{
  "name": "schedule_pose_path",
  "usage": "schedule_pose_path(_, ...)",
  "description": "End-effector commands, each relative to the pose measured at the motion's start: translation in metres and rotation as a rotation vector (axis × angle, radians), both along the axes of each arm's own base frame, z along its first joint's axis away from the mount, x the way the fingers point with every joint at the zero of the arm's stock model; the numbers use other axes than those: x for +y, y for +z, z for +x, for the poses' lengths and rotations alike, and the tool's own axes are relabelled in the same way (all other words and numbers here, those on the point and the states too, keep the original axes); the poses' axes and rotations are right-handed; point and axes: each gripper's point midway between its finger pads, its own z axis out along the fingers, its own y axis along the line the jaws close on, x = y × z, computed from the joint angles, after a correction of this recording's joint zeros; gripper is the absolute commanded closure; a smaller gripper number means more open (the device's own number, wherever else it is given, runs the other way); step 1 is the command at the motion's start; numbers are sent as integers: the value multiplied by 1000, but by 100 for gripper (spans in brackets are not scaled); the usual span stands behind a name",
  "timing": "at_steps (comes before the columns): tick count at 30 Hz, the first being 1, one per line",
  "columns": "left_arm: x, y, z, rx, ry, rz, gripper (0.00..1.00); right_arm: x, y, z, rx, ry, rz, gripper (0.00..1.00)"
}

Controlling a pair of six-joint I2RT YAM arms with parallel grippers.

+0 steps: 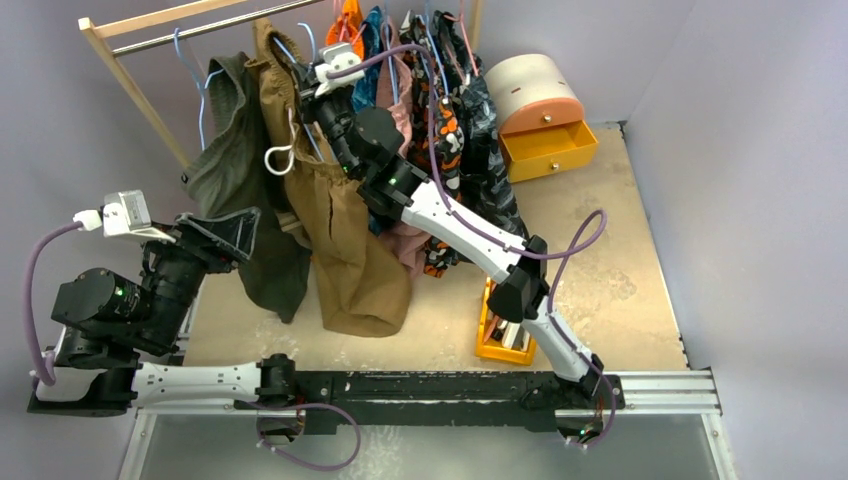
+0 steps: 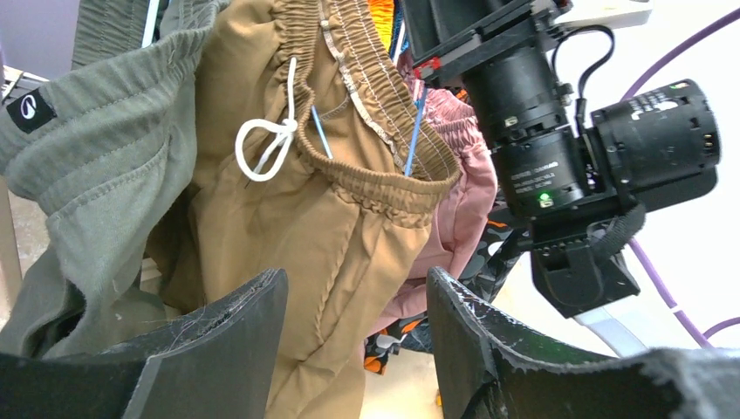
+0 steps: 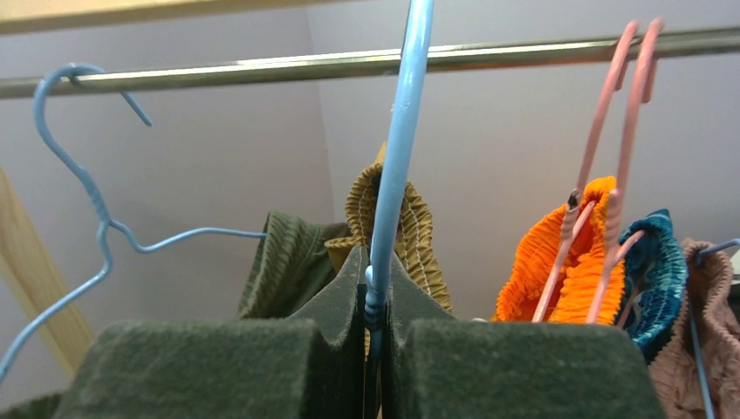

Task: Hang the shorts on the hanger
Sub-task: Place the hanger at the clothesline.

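Got right gripper (image 3: 375, 297) pinched tight on the hanger (image 3: 401, 131) under the rail (image 3: 524, 52); left gripper (image 2: 355, 288) part open, gripping nothing, facing the shorts (image 2: 332, 227) hung on that hanger; can't make out contents of the 1 open yellow drawer (image 1: 548, 150) behind.

Only clear mark: small black tag (image 2: 30, 110) w/ white swirl logo, no letters, sewn on olive-green garment (image 2: 96, 175), just left of shorts (image 2: 332, 244). Right of shorts: faint white print on black motor housing (image 2: 534, 166), above green LED (image 2: 546, 197), too small & blurred to read. Further right of shorts, bigger motor (image 2: 663, 127): white smudge of print, illegible too.
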Motion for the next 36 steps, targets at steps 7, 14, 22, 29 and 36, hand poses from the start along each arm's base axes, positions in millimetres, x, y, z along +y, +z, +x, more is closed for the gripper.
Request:
schedule_pose_path(7, -11, -2, 0, 3, -19, -30, 41, -30, 67, -13, -187, 54, 208, 100)
schedule_pose_path(14, -10, -4, 0, 3, -17, -32, 41, -30, 72, -14, -219, 67, 251, 100)
schedule_pose_path(22, -23, 8, 2, -48, -28, 49, 38, -30, 71, -24, -91, 136, 281, 100)
schedule_pose_path(29, -49, 28, 3, -151, -79, 151, 36, -36, 78, -54, 0, 224, 246, 100)
schedule_pose_path(36, -66, 28, 10, -182, -34, 214, 32, -48, 76, -68, 45, 263, 227, 100)
